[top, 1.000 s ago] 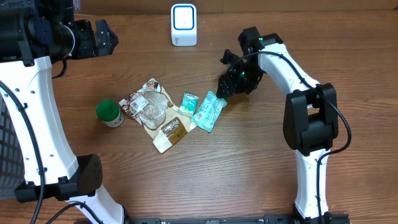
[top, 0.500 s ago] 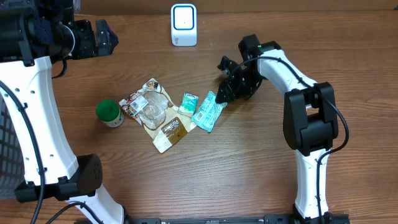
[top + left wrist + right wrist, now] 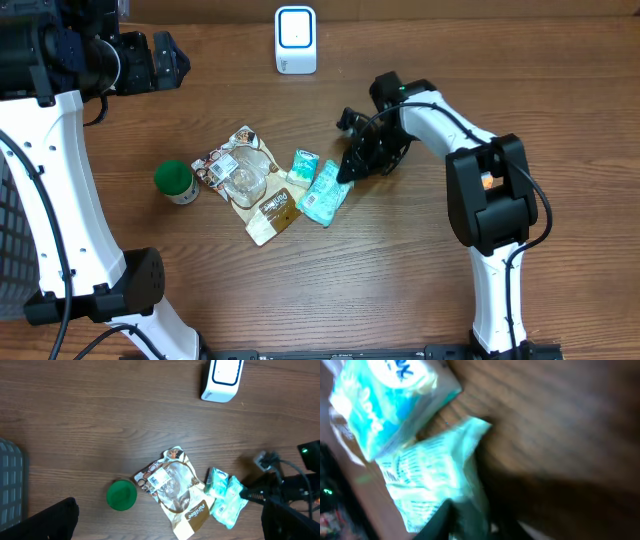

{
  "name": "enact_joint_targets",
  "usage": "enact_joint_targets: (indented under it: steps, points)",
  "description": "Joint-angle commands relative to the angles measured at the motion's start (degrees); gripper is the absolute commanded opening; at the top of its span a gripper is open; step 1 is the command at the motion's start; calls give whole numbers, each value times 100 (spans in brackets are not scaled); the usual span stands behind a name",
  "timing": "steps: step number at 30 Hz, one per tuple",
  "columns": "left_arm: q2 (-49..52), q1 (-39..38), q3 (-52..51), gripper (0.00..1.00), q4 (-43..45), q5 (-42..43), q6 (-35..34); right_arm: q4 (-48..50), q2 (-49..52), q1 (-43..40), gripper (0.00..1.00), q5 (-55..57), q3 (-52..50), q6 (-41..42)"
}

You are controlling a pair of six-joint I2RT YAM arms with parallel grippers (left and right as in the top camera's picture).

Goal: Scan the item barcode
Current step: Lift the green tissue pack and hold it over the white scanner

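Observation:
A teal plastic packet point(image 3: 323, 195) point(image 3: 230, 505) lies in the middle of the table with printed lines on its wrapper. My right gripper point(image 3: 347, 166) is shut on its upper right end; in the blurred right wrist view the dark fingers point(image 3: 440, 520) press into the teal packet point(image 3: 430, 480). The white scanner point(image 3: 295, 40) point(image 3: 222, 379) with a blue-rimmed window stands at the back edge. High at the far left, my left gripper point(image 3: 160, 60) point(image 3: 167, 520) stays wide open with nothing in it.
A small teal tissue pack point(image 3: 303, 165) point(image 3: 390, 400) touches the packet's left side. A brown pouch with a clear cup point(image 3: 250, 185) and a green-lidded tub point(image 3: 176, 182) lie further left. A grey basket point(image 3: 10, 485) sits at the left edge.
The right gripper moved left and down onto the teal packet and closed on it. The packet slid and turned toward the front left. The left arm stayed still.

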Motion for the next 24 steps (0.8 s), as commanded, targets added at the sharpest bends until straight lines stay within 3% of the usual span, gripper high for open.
enact_joint_targets:
  steps: [1, 12, 24]
  points:
    - [15, 20, 52, 100, 7, -13, 109, 11, 90, 55, 4, 129, -146, 264]
    - [15, 20, 52, 100, 7, -13, 109, -1062, -417, -581, 4, -955, 332, 420]
    - [15, 20, 52, 99, 7, -13, 109, -286, -2514, -1668, 4, -1014, 339, 2188]
